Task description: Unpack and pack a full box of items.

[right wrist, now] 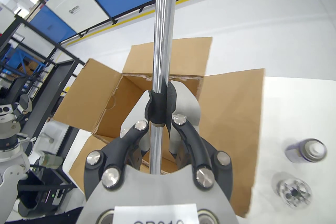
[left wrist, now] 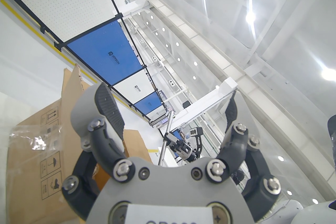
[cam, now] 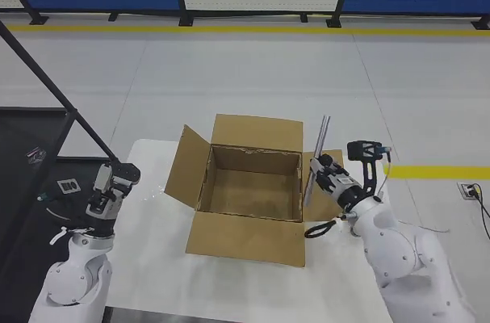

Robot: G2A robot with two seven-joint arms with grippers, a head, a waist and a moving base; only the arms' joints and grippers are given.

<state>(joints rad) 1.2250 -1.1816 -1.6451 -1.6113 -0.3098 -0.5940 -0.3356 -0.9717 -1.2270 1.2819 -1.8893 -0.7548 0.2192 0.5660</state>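
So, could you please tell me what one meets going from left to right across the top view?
left gripper → cardboard box → metal rod

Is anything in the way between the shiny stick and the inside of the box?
Nothing visible does. The right gripper holds the shiny stick upright beside the box. Its flaps are folded out and the opening is uncovered.

Pictograms on box [left wrist: 26, 177] side: up-arrows, umbrella; logo print on wall panels [left wrist: 102, 51]
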